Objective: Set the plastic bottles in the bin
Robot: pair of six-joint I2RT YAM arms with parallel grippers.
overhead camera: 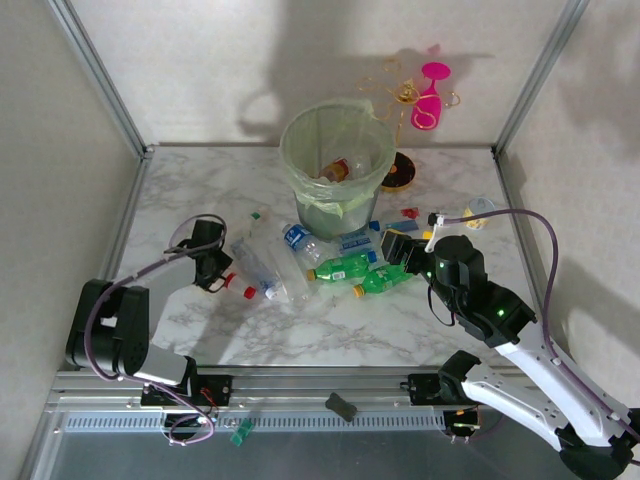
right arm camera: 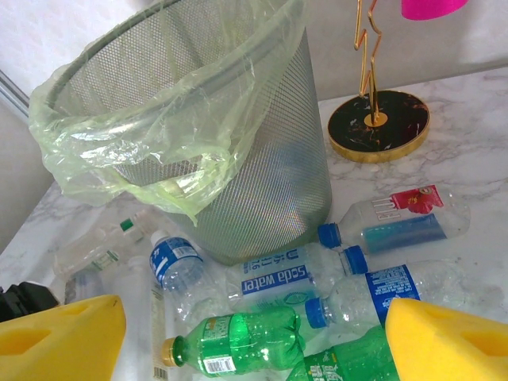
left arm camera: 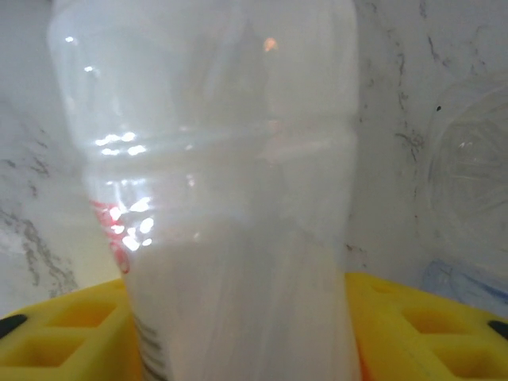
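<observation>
The left gripper (overhead camera: 212,258), at nine o'clock of the scattered plastic bottles (overhead camera: 310,262), had its jaws part open around a clear bottle (left arm camera: 238,198) lying on the table (overhead camera: 300,330), apparently to lift it. The right gripper (right arm camera: 254,317) hung released over the green bottles (overhead camera: 345,267) at three o'clock, probably its next target. The bin (overhead camera: 300,165) stood at twelve, a few bottles already inside.

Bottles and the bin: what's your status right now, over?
Left gripper part open around clear bottle. Right gripper open over green bottles. Bin upright beyond; other bottles crowd its base.
</observation>
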